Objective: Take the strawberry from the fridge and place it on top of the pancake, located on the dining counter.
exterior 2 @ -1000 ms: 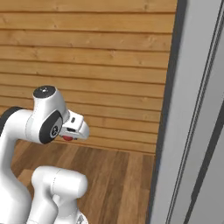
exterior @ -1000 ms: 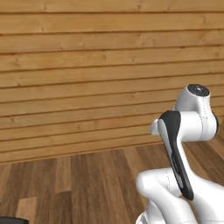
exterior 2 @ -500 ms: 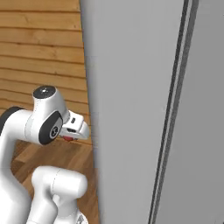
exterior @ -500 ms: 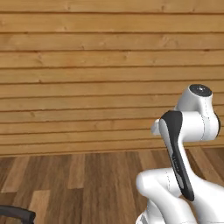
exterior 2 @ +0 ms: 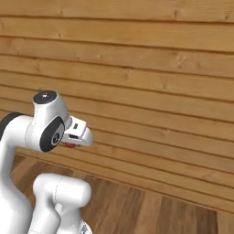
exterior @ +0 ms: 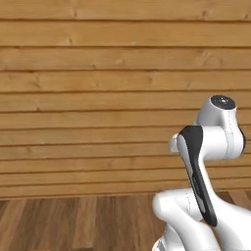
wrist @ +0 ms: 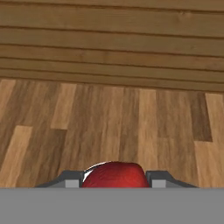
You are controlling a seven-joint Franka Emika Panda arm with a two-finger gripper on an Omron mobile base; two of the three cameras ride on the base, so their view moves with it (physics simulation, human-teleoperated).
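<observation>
- The strawberry (wrist: 113, 175), a rounded, glossy red berry, is seen at 6 o'clock in the hand view, wedged between the two dark fingertips (wrist: 70, 179) of the gripper (wrist: 113, 180).
- The gripper is closed on the strawberry; each fingertip is pressed against one side of the berry.
- In the right base view a small red patch, the strawberry (exterior 2: 69, 145), is seen under the pale wedge-shaped gripper (exterior 2: 78, 137), at about 9 o'clock in the frame.
- The arm (exterior: 206, 147) is made up of smooth white rounded shells with dark matte joint bands; it is folded up at 4 o'clock in the left base view.
- The wall (exterior: 98, 98) is built of broad horizontal planks of warm tan wood, with visible grain and dark seams between planks.
- The floor (wrist: 109, 127) is laid with long boards in mixed light and dark brown tones, grain running away from the camera; it meets the wall at 12 o'clock in the hand view.
</observation>
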